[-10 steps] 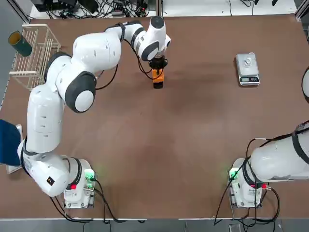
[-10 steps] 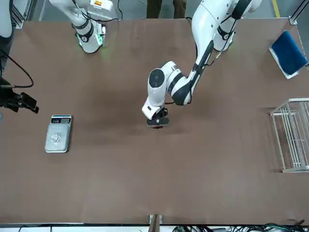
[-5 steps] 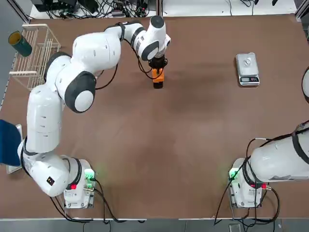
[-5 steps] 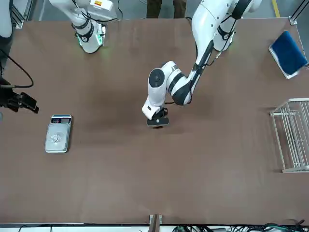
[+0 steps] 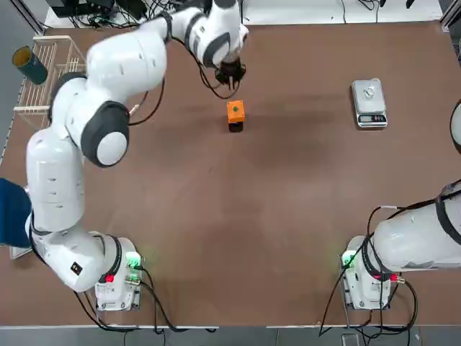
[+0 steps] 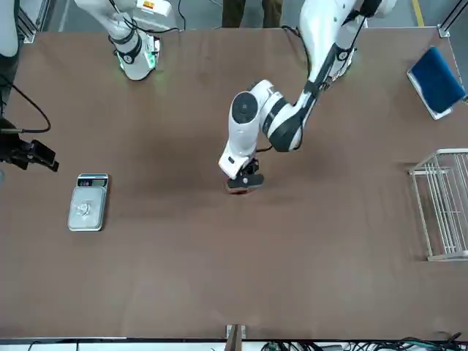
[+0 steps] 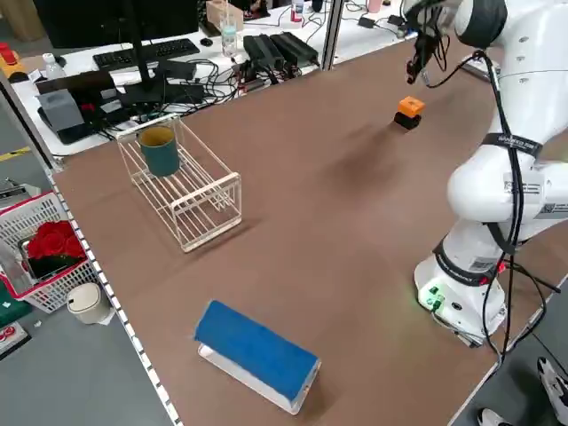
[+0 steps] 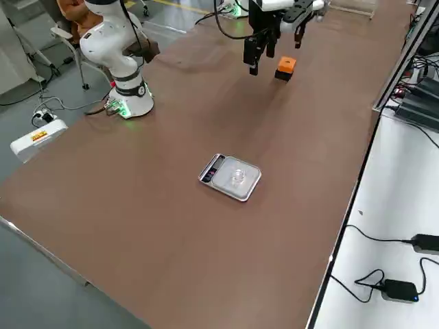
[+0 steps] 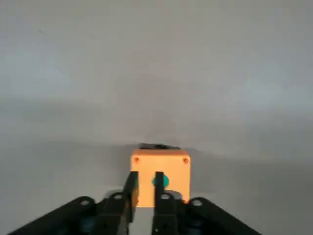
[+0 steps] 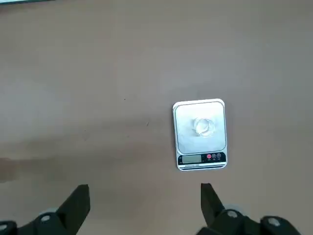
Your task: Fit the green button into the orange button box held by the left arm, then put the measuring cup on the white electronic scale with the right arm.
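Left gripper: the left gripper (image 5: 230,73) hung above the table at about 12 o'clock of the orange button box (image 5: 235,112) in the top view, clear of it and holding nothing. The left wrist view showed its fingers (image 9: 131,188) a narrow gap apart, not clamped.
Button and box: the green button (image 5: 235,109) sat in the hole on the box's top face. The box stood free on the table (image 5: 238,216), so the first step was judged done.
Cup and scale: the measuring cup (image 10: 203,126) already rested on the plate of the white electronic scale (image 10: 181,128), well away at about 3 o'clock of the box. The second step was judged done too; nothing appeared left but withdrawal.
Right gripper: the right gripper (image 10: 144,203) was parked high over the table with its fingers spread wide and empty.
View differences: the front view hid the box behind the left wrist, while the top and side views showed it clear. Only the left wrist view showed the finger gap. The cup read plainly in the right wrist view and faintly in the top view.
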You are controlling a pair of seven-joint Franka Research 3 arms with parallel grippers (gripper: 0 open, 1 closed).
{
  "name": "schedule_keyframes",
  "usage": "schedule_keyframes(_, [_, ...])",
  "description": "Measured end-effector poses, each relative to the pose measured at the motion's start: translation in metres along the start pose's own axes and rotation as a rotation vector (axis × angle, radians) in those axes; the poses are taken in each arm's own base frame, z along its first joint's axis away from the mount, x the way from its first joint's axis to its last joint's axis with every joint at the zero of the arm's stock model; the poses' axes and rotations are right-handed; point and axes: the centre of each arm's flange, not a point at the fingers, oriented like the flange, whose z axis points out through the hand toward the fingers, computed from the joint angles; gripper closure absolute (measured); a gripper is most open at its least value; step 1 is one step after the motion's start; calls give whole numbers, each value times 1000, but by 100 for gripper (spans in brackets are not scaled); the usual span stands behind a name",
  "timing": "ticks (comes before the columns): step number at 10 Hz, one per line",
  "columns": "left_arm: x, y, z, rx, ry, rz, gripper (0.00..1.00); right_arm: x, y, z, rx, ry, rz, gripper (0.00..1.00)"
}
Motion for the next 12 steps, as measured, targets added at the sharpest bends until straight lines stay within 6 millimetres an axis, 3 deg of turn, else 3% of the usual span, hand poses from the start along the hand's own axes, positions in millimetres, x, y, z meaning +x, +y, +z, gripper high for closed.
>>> schedule_keyframes(3, [40,-62,-74,56,-7,-86,30,0,0,0,0,0,1,0])
schedule_keyframes(5, [64,-115,-121,90,-23,-115,4,0,1,0,-1,1,2,0])
schedule_keyframes(8, [97,-224,-197,61,-51,-70,1,0,1,0,-1,1,2,0])
schedule_keyframes(11, [116,-342,-250,24,-80,42,0,0,2,-1,-1,5,3,0])
schedule_keyframes(12, [116,-365,-265,20,-71,79,0,1,3,-2,-2,9,4,0])
